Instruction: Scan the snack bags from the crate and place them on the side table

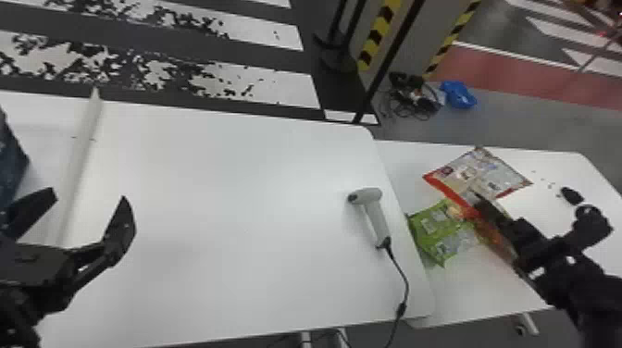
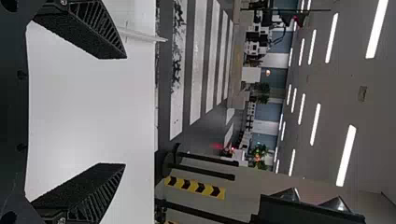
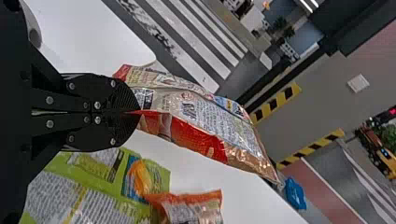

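At the far left, a dark blue shape [image 1: 10, 159], probably the crate, stands at the edge; its contents cannot be seen. Near it, at the left of the white main table [image 1: 222, 231], is the left gripper [image 1: 87, 196]. Its two fingers are spread wide with nothing between them.

Toward the right end of the main table lies the scanner [image 1: 378, 222], its cable running to the near edge.

Right of that is the side table [image 1: 463, 296]. A green bag [image 1: 435, 229] lies on its left part, with an orange bag [image 3: 196, 205] just beside it. The right gripper [image 3: 137, 112] is over these, its fingers closed on one edge of a red bag [image 3: 201, 126]. The rest of the red bag spreads out beyond the fingertips, tilted, toward the far side of the side table. Whether its far end touches the surface cannot be told.

The step in hand seems to be placing the red bag, presumably after its scan. The next move calls for lowering it flat, far of the green bag, then parting the fingers and backing off cleanly. The pinched edge could cling to a finger, or the bag could slide onto its neighbours.
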`<move>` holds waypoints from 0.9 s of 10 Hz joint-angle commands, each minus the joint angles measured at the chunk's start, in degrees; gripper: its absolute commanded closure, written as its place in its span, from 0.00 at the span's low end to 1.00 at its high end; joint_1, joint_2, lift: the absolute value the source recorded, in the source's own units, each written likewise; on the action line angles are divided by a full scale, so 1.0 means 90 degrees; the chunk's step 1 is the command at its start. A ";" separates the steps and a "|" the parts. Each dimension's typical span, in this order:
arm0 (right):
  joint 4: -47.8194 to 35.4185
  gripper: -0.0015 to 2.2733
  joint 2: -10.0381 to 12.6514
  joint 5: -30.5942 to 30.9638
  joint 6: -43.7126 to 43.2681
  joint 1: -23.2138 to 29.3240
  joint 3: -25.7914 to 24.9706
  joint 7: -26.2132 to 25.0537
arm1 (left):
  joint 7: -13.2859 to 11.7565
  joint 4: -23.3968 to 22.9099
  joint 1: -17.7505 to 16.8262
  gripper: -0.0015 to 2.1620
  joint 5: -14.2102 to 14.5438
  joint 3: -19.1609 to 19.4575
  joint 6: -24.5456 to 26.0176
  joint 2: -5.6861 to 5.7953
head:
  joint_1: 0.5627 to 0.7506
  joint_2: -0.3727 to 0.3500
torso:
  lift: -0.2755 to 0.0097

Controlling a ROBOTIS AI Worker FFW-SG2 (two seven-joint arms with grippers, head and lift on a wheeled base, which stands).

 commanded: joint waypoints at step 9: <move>-0.0692 0.03 0.0461 -0.0075 -0.1223 0.0478 0.0090 -0.1248 | 0.0024 -0.0098 0.0040 0.02 0.0001 0.0002 0.0013 0.0079 | 0.70 0.03 | 0.68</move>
